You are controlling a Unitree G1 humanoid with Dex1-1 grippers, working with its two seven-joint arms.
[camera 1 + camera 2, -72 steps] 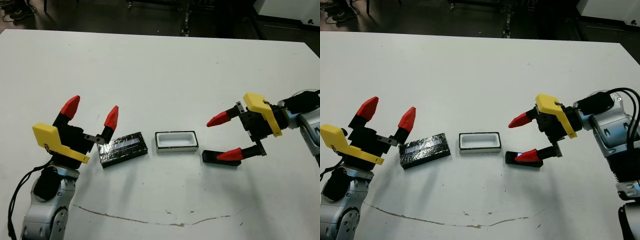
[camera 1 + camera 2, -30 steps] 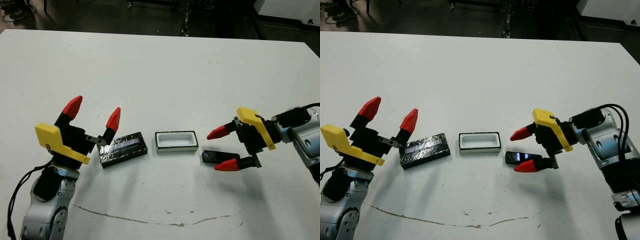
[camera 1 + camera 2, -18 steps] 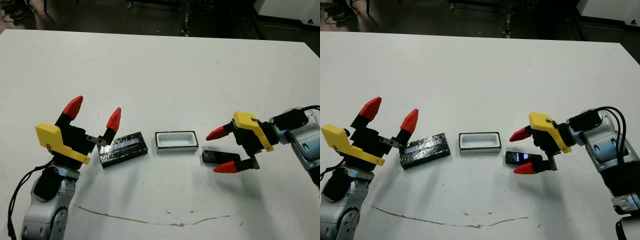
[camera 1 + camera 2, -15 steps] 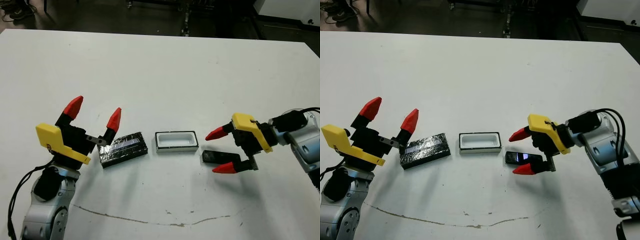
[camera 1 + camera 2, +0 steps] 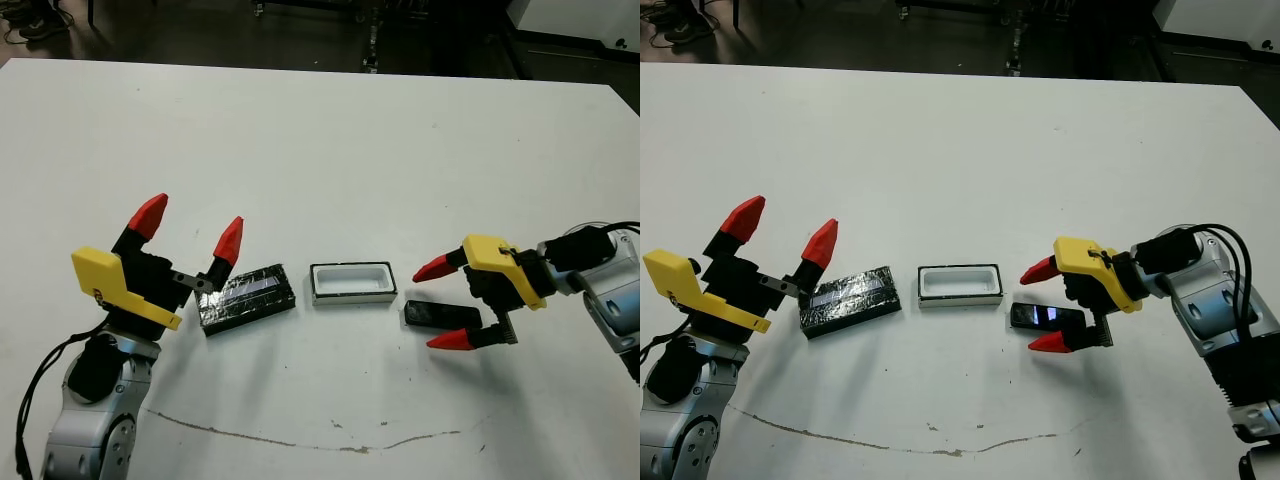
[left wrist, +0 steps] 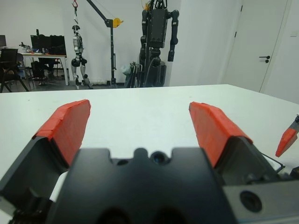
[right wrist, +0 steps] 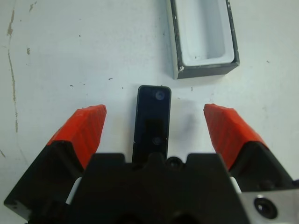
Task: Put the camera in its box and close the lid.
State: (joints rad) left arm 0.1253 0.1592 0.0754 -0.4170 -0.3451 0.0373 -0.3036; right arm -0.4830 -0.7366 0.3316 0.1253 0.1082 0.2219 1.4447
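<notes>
The camera (image 5: pixel 441 316), a glossy black bar, lies flat on the white table (image 5: pixel 330 150) with its long axis running left to right across the robot's front, one short end pointing at the box (image 5: pixel 352 283) just to its left. A narrow strip of bare table separates the two. The box, white-lined and dark-rimmed, sits open with its long axis on the same left-right line, its hollow holding nothing. Farther left, apart from the box and slightly angled, lies the glossy black lid (image 5: pixel 247 298).

The right gripper (image 5: pixel 442 305) straddles most of the camera's length, fingers spread wide, one red tip above the bar on the far side and the other on the near side; neither tip touches it. The right wrist view shows what the head views cannot: the camera (image 7: pixel 152 122) runs straight along the gripper's own axis, centred between the two red fingers (image 7: pixel 86 129), with two small round marks on its top face and its far end aimed at a short wall of the box (image 7: pixel 203 70).

The left gripper (image 5: pixel 190 228) hovers beside the lid's left end, fingers wide apart and pointing up and away, holding nothing. Its wrist view looks across the tabletop to a room with robot stands (image 6: pixel 157 42) and a door (image 6: pixel 254 44).
</notes>
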